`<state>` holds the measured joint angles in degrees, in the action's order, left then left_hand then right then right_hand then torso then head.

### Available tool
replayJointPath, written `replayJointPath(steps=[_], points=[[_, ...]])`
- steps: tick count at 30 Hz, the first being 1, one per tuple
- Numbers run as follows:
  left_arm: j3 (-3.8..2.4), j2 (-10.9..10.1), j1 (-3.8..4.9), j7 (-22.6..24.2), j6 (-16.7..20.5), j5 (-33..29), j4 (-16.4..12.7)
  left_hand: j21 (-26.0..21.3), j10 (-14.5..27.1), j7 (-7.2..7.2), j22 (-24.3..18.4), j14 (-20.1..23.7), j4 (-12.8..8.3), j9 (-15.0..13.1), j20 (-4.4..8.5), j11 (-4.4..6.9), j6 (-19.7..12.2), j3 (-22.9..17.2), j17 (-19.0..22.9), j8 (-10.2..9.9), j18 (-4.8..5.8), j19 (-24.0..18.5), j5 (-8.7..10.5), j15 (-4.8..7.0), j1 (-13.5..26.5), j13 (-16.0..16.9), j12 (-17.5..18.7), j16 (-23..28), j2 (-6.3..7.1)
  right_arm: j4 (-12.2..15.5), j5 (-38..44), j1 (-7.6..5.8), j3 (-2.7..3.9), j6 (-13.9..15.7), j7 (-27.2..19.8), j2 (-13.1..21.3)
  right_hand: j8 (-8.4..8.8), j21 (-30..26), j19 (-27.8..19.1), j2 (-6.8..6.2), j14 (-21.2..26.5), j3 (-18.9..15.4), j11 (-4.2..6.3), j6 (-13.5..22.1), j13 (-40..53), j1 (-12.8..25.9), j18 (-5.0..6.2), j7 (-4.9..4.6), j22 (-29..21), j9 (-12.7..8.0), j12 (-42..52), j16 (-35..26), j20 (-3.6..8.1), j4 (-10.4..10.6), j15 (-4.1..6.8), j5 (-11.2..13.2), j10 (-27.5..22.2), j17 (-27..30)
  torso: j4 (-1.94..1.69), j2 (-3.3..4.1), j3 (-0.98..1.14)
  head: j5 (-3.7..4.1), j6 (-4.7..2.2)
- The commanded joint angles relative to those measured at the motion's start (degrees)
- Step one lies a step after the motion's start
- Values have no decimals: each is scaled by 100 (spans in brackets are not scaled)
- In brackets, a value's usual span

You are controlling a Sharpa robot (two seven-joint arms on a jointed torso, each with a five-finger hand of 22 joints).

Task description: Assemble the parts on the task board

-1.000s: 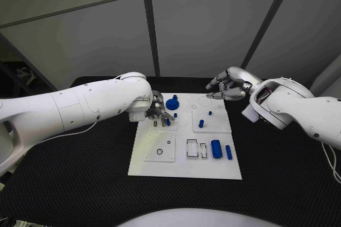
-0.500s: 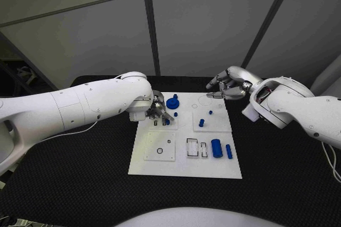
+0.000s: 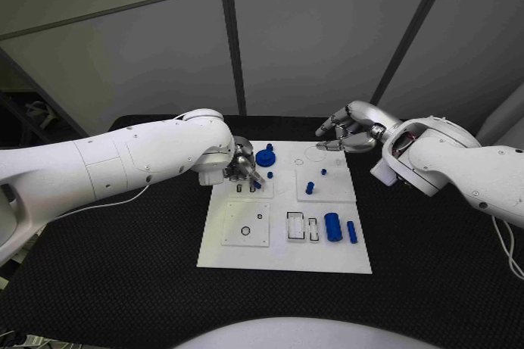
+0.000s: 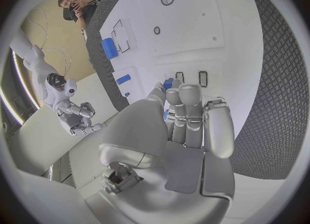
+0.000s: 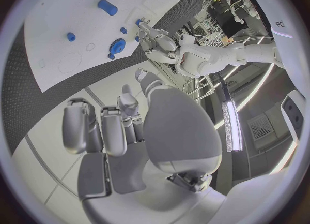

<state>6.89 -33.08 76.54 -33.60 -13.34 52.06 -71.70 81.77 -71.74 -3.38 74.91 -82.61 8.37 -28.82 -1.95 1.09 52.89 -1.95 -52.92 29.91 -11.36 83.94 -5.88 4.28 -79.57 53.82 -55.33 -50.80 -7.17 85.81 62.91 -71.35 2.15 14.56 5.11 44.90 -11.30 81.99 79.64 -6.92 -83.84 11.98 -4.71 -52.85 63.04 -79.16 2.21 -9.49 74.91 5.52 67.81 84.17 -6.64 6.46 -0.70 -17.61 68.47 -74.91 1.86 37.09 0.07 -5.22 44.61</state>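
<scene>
The white task board (image 3: 286, 252) lies mid-table. My left hand (image 3: 242, 169) hovers low over its far left section, pinching a small blue piece (image 3: 257, 184) at the fingertips; in the left wrist view this piece (image 4: 168, 83) sits just beside two narrow slots (image 4: 203, 78). A blue gear-like part (image 3: 266, 158) stands just behind that hand. A short blue peg (image 3: 309, 188) stands in the far right section. A thick blue cylinder (image 3: 332, 229) and a slimmer one (image 3: 351, 233) lie near the right edge. My right hand (image 3: 350, 133) is raised over the board's far right corner, fingers loosely bent, holding nothing.
The board rests on a black textured mat (image 3: 120, 273) with free room on both sides and in front. Grey wall panels (image 3: 306, 46) stand close behind the table. A square plate with a small ring hole (image 3: 246, 232) takes up the board's near left.
My left hand has shifted slightly over the slots with the small blue piece still pinched. The right hand has stayed where it was.
</scene>
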Motion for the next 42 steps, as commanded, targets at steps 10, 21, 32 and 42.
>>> replayJointPath(steps=[10, 21, 32, 42], points=[[6, -275, -5, 66, 305, -267, -255, -77, -42, -2, 91, -1, -629, -181, 7, -4, -51, -2200, -62, 152, 838, 62, 23, -7, 745, -226, 154, 26, 620, -57, 80, -12, 6, -163, 98, -5, -21, -88, -103, -1, -328, 20, 17, 75, -49, 4, 129, -3, 152, -25, -69, -89, -4, 53, 41, -302, -68, -357, -4, -2, 5, -20, -32], [9, -588, -15, -109, 713, -303, -610, -108, -75, 31, 78, -10, -793, -294, 13, -1, -74, -2867, -83, 303, 834, 61, 32, 13, 1062, -265, 144, 29, 840, -96, 84, -13, 6, -176, 96, -9, -22, -88, -101, -3, -328, 17, 17, 75, -50, 8, 129, -4, 153, -26, -69, -91, -4, 56, 41, -309, -68, -355, -11, 5, 10, -60, -52], [12, -598, -64, -239, 783, -211, -666, -119, -106, 37, 77, -13, -863, -335, 20, 6, -90, -3092, -91, 365, 832, 63, 32, 19, 1172, -249, 106, 30, 905, -101, 91, -13, 6, -163, 96, -16, -24, -93, -106, -7, -328, 13, 17, 74, -47, 13, 130, -4, 147, -26, -65, -93, -4, 61, 40, -320, -65, -352, 15, 0, 5, -105, -31], [12, -487, -84, -317, 702, 55, -630, -117, -143, 39, 84, -14, -893, -352, 25, 9, -101, -3172, -93, 392, 833, 68, 41, 22, 1211, -196, 42, 31, 923, -81, 92, -12, 6, -117, 60, -23, -26, -94, -107, -9, -328, 10, 17, 74, -45, 16, 131, -3, 145, -27, -62, -94, -4, 65, 40, -330, -63, -352, 9, 5, -2, -100, -7]])
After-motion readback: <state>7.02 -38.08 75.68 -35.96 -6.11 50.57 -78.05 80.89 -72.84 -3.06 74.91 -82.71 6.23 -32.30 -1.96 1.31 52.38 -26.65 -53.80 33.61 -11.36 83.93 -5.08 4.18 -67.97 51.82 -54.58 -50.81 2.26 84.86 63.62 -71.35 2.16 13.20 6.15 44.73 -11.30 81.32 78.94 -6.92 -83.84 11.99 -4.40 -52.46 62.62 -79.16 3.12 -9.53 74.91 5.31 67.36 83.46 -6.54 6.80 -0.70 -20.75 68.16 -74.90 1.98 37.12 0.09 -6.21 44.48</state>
